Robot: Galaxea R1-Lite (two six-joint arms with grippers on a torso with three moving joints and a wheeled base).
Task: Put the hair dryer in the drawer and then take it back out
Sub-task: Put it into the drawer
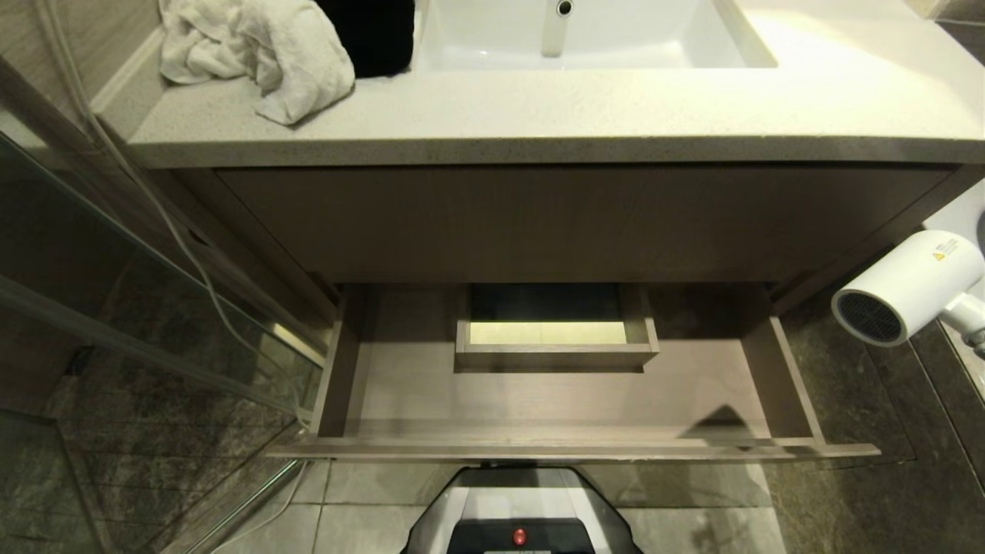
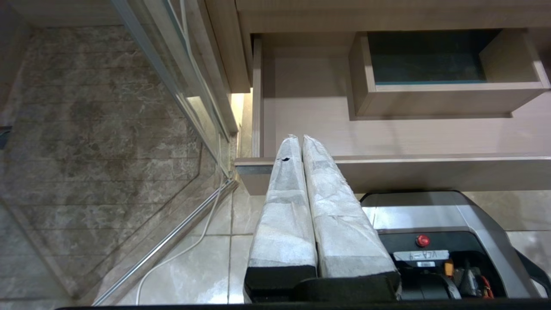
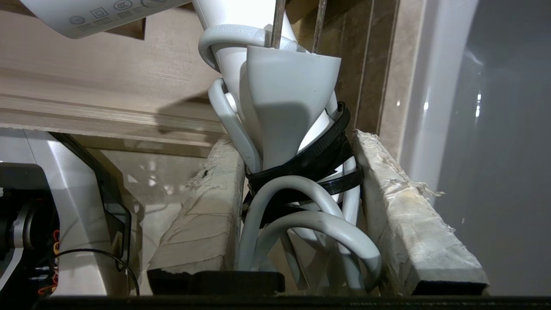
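The white hair dryer (image 1: 908,286) hangs in the air off the right side of the open drawer (image 1: 554,400), well above the drawer's rim, its dark grille facing the front left. My right gripper (image 3: 297,148) is shut on the hair dryer's handle (image 3: 284,86), with the coiled white cord and black ties squeezed between the padded fingers (image 3: 206,206). The drawer's light wood floor is bare around its boxed cut-out (image 1: 555,331). My left gripper (image 2: 298,140) is shut and holds nothing, hovering over the drawer's front left corner (image 2: 258,165).
A white towel (image 1: 262,54) lies on the countertop (image 1: 539,115) beside the sink (image 1: 616,46). A glass shower panel (image 1: 115,308) and a trailing white cable stand on the left. My base (image 1: 523,515) sits just before the drawer front. A white fixture (image 3: 495,129) is close on the right.
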